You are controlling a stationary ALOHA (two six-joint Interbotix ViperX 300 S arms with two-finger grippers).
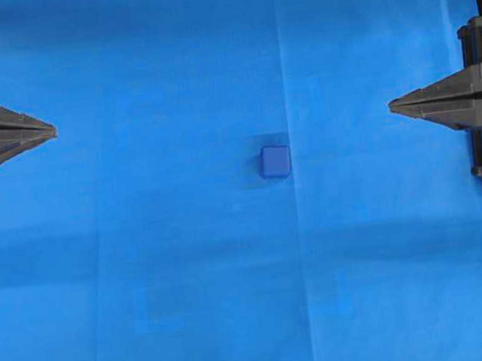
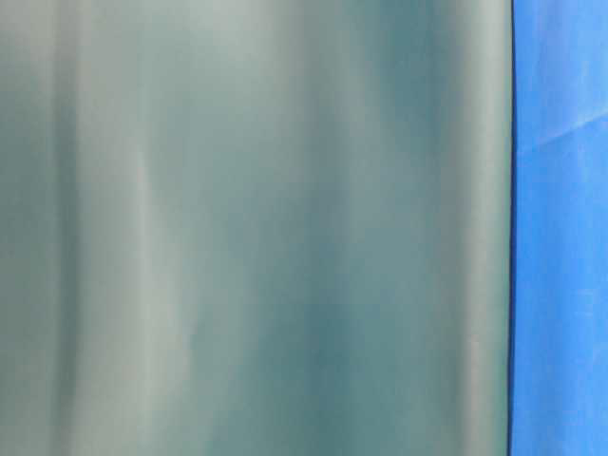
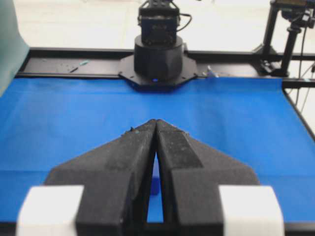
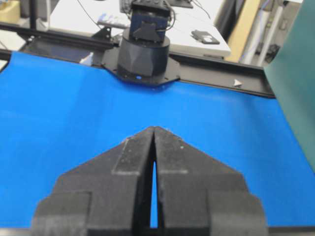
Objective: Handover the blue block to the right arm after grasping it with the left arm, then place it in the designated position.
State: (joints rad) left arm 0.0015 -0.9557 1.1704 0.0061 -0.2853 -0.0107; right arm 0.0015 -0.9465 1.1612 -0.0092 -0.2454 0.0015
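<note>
Waiting at start, nothing grasped. Left tool (image 1: 48,131) pinched closed, empty, at the cloth's edge. Block (image 1: 275,161) sits well apart, between both tools. Right tool (image 1: 394,106) closed, empty. Next: left opens, reaches to block.

Blue cloth (image 1: 191,279) looks matt w/ faint creases. Blue block (image 1: 275,161): smooth plastic, slight sheen. Left gripper (image 3: 155,123) fingers (image 3: 129,162): matt black, grainy.

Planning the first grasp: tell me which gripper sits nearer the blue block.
Right, clearly. The right gripper sits at the overhead view's right edge, the left gripper at its left edge; the blue block lies between them, apart from both, a little right of centre.
</note>
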